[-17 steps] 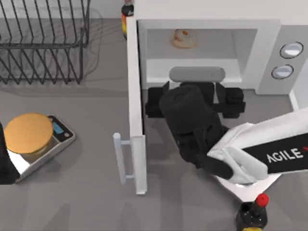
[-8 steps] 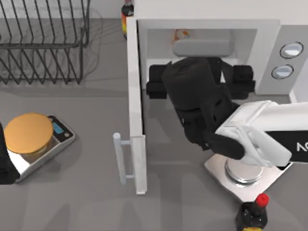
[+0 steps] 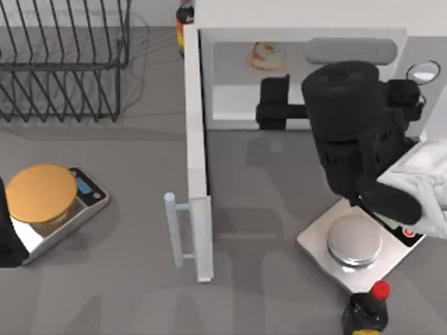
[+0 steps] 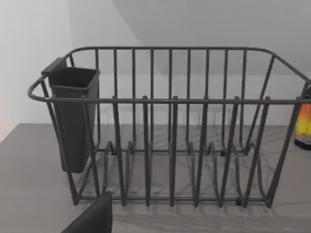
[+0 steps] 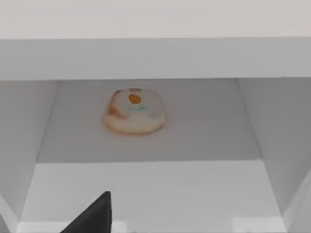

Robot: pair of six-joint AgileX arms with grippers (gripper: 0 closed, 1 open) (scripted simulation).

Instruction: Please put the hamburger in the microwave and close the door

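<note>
So the hamburger [image 3: 266, 56] is sitting on the floor of the microwave [image 3: 300, 38] cavity, toward the back; the right gripper [image 3: 335, 112] has pulled out of the opening and swung toward the knob side over the last second, and it's let go of the bun, fingers spread and holding nothing; the door [image 3: 196, 153] is still wide open, so closing it is likely next; the left arm is parked by the dish rack [image 4: 170, 126], can't tell its fingers.
</note>
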